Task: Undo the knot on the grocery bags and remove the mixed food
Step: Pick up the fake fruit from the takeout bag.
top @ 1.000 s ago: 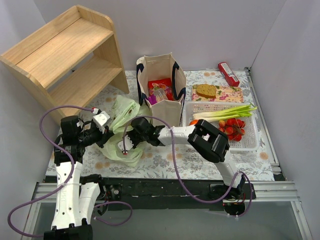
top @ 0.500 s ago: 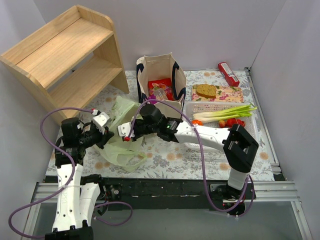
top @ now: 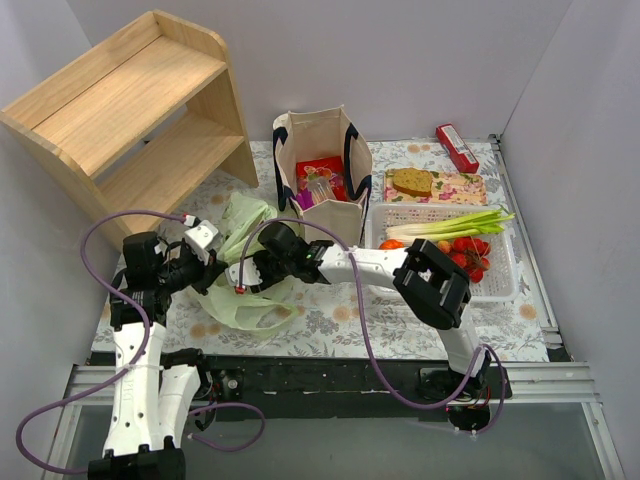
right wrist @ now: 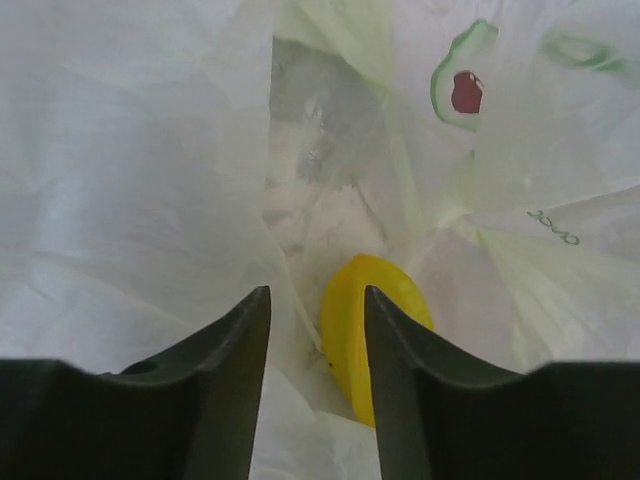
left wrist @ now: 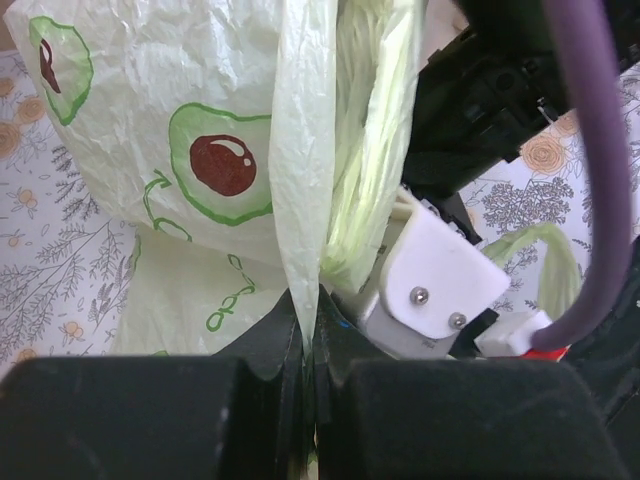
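Left claw [left wrist: 308, 345] is clenched on a fold of the bag [top: 240, 305], holding the film up so the mouth gapes. Right claw [right wrist: 316, 300] is inside the mouth, released, jaws apart. The pepper [right wrist: 372, 335] sits just beyond the tips, not gripped. No knot shows in any view, so I judge it undone and this step is extraction. To do it well: hold the left pinch taut and high, push right in so the pepper is between the pads, and close on the pepper only. Film lies against both right fingers and could get nipped. Then lift straight out through the gap. The bag lies on the worktop just left of the tote [top: 335, 215], its other contents hidden. Tote holds a red packet [top: 322, 166] and a bottle [top: 322, 188]. Basket [top: 500, 290] holds tomatoes [top: 468, 255] and green stalks [top: 450, 225].
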### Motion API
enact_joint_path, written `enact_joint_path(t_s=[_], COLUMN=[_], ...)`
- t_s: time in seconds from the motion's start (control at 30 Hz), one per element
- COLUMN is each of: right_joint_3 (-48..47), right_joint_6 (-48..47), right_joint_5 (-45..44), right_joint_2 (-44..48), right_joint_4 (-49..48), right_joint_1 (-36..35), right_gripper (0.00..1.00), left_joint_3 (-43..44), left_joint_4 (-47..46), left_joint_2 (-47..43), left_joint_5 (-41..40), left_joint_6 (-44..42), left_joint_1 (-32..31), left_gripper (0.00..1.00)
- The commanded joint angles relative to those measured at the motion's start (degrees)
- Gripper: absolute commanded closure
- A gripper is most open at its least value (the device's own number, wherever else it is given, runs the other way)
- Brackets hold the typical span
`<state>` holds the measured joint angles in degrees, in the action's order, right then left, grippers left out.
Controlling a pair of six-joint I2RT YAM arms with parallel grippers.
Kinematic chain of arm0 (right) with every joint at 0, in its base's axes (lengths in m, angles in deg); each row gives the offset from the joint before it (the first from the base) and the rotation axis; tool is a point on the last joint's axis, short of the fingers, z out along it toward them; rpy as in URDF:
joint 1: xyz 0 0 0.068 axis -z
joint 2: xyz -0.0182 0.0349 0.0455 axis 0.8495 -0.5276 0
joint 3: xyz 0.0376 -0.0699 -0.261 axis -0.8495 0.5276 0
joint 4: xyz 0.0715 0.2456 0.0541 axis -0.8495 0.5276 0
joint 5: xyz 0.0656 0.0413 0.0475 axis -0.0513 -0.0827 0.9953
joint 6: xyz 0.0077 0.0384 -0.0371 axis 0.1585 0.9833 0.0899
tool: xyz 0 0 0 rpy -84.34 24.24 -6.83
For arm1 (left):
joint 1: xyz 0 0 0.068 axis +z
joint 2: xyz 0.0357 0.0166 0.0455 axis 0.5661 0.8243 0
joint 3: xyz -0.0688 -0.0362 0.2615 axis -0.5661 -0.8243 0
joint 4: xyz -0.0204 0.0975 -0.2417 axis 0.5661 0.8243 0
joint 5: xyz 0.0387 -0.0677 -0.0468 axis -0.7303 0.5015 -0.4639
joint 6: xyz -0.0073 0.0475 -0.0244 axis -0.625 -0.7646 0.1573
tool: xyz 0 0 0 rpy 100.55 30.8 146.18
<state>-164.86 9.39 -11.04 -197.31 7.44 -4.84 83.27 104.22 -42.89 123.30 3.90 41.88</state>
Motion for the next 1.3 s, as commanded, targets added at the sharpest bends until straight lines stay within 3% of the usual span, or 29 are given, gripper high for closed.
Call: enact_joint_path(t_s=[0.0,0.17,0.4,0.53,0.73,0.97,1.13,1.27], right_joint_3=[-4.7,-5.3,-14.9,-16.8,-13.8,-9.5,-12.7,-11.0], right_joint_6=[-7.6,-10.0,-10.6,-15.7,-20.9,-25.9,-30.2,-29.7], right_joint_5=[-4.7,-6.8,-8.0,-8.6,-4.4,1.7,1.5,1.9], right_joint_2=[-1.8,-3.6,-10.8,-15.0,-16.4,-14.0,-17.7,-16.1], right_joint_4=[3.4,2.3,4.4,4.3,4.6,-6.5,-7.4,-8.9], right_joint_1=[0.7,2.1,5.3,5.7,5.7,5.3,5.2,5.2], right_gripper=[0.46,0.42,0.39,0.34,0.28,0.25,0.35,0.61], left_joint_3=[2.1,1.2,0.5,0.5,0.9,0.8,2.7,3.5], left_joint_4=[-0.5,-0.6,-0.9,-1.7,-2.2,-2.0,-1.6,-0.9], left_joint_2=[-0.3,-0.4,0.6,1.8,3.7,4.0,6.2,6.4], left_joint_5=[1.2,2.0,4.4,5.6,6.8,7.4,7.4,6.8], left_joint_6=[-0.3,-0.6,-1.5,-2.3,-1.9,-2.0,-2.8,-3.5], left_joint_1=[0.3,0.3,0.3,0.2,0.3,0.3,0.2,0.2], left_gripper=[1.0,1.0,1.0,1.0,1.0,1.0,1.0,1.0])
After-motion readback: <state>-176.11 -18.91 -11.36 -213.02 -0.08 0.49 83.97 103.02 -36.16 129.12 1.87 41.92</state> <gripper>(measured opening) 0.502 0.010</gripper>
